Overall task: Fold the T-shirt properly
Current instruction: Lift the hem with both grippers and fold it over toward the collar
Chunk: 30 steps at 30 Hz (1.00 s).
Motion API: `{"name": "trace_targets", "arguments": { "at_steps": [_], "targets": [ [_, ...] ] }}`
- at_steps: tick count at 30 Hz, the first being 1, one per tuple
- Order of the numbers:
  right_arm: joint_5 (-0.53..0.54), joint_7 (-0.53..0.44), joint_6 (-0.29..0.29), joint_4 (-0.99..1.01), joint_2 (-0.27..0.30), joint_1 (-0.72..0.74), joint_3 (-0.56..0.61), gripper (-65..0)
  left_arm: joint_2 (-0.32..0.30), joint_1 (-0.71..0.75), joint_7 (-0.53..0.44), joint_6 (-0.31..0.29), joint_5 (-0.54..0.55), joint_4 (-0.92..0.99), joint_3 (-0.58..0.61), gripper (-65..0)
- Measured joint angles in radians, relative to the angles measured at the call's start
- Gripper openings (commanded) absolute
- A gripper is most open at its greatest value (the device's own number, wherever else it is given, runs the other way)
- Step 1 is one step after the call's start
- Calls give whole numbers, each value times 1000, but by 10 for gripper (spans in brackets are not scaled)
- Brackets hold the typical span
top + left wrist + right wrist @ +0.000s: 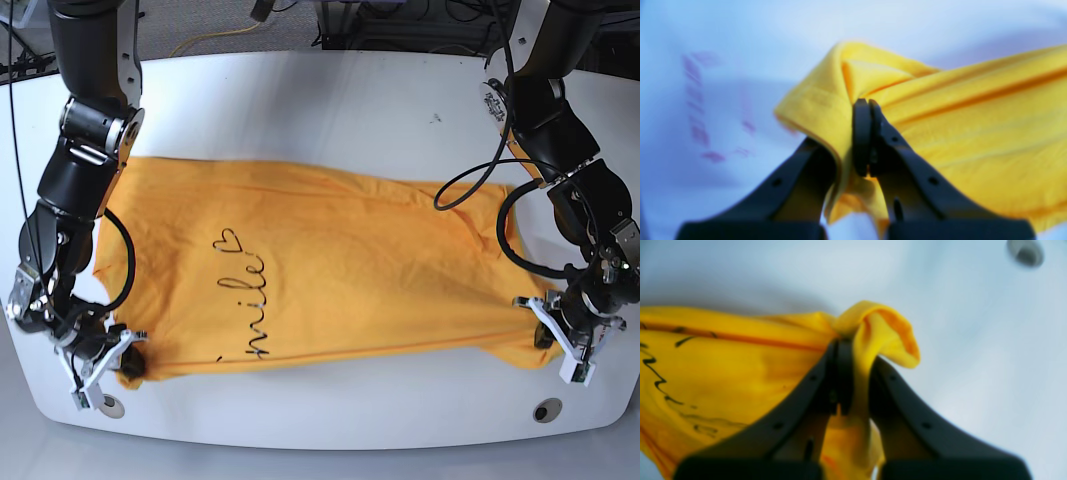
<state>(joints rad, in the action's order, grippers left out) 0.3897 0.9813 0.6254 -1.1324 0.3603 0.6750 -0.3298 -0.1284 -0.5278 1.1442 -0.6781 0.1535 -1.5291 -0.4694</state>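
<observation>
The T-shirt (330, 280) is orange-yellow and hangs with its near edge held up off the white table between my grippers, with black script and a small heart on it. My left gripper (541, 338), at the right of the base view, is shut on the shirt's near corner there. The left wrist view shows its black fingertips (867, 106) pinching a bunched fold of the T-shirt (973, 126). My right gripper (134, 361), at the left of the base view, is shut on the other near corner. In the right wrist view its tips (841, 348) clamp a curled edge of the T-shirt (740, 373).
The white table (330, 110) has a round hole near each front corner (547, 410) (110, 405); one hole (1025, 253) shows in the right wrist view. Faint purple marks (696, 110) lie on the table beside the left gripper. Cables run along the back edge.
</observation>
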Motion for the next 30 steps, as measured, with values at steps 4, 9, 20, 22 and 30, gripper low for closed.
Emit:
{"name": "trace_targets", "arguments": {
  "at_steps": [4, 9, 20, 22, 30],
  "targets": [
    [10, 4, 4, -1, 32, 100, 47, -650, 5, -66, 61, 0, 17, -137, 7, -649],
    [25, 73, 7, -5, 72, 264, 108, -650, -2, -166, 101, -3, 27, -272, 8, -649],
    [63, 194, 76, -120, 92, 480, 117, -650, -94, -480, 172, -22, 57, -286, 32, -649],
    [62, 197, 86, -157, 96, 469, 118, -650, -105, -492, 172, -22, 41, -286, 69, -649],
    [99, 231, 78, -269, 111, 227, 51, -650, -106, -353, 180, -22, 85, -293, 95, -649]
  ]
}}
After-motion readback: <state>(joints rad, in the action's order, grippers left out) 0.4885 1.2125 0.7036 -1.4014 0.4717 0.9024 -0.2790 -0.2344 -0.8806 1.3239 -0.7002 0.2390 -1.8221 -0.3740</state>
